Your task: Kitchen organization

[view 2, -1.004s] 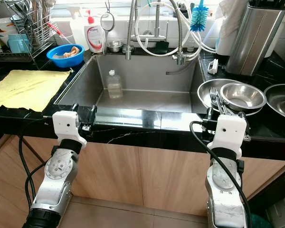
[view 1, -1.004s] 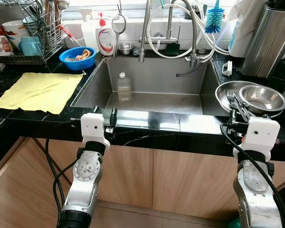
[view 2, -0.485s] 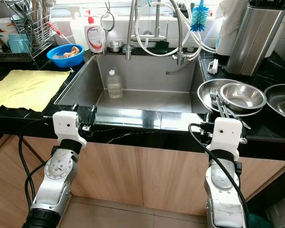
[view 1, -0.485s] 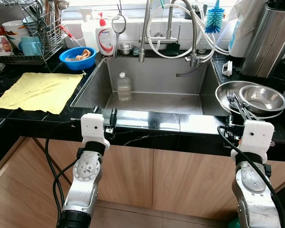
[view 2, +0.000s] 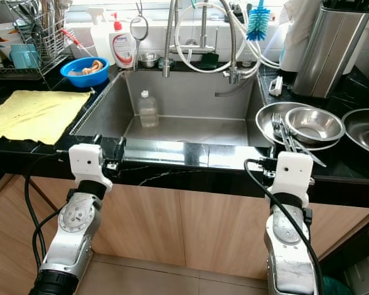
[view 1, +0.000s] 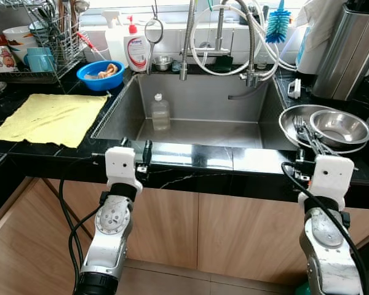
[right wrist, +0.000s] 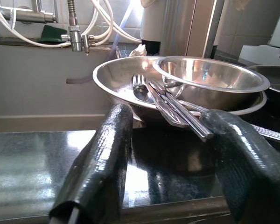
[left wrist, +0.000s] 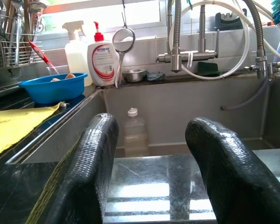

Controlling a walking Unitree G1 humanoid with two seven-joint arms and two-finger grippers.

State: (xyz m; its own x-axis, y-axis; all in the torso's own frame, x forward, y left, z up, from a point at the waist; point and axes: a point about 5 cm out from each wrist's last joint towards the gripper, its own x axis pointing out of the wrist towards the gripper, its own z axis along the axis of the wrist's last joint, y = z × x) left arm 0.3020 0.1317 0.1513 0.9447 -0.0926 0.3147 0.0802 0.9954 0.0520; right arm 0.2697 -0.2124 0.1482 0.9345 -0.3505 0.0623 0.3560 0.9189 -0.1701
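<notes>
Standing at the sink (view 1: 120, 110), we are facing a kitchen that, by our judgement, is barely started on. We are holding the left gripper (left wrist: 151, 154) over the front edge of the black counter (view 1: 190, 158), its jaws spread wide and gripping nothing, aimed across the basin toward a small clear bottle (view 1: 160, 112) standing upright on the sink floor. We are holding the right gripper (right wrist: 170, 154) just short of the steel dishes at the right of the sink, jaws likewise spread and empty.

Those dishes are what we are taking to be the task's things. A wide steel bowl (view 1: 295, 117) is sitting on the counter with a smaller bowl (view 1: 340, 128) nested in it, and several forks and spoons (right wrist: 170, 102) are lying across the wide bowl's rim, handles pointing toward our right gripper. Another steel dish is showing at the far right edge.

On the left, a yellow cloth (view 1: 49, 118) is lying flat on the counter, a blue bowl (view 1: 100, 74) with something orange in it is sitting behind it, and a drying rack (view 1: 46, 37) is already holding cups and utensils. A soap bottle (view 1: 136, 52) is standing behind the sink.

Nothing is in either gripper, so we are judging that all the sorting is still ahead: the cutlery, the 2 nested bowls and the bottle are all waiting.
</notes>
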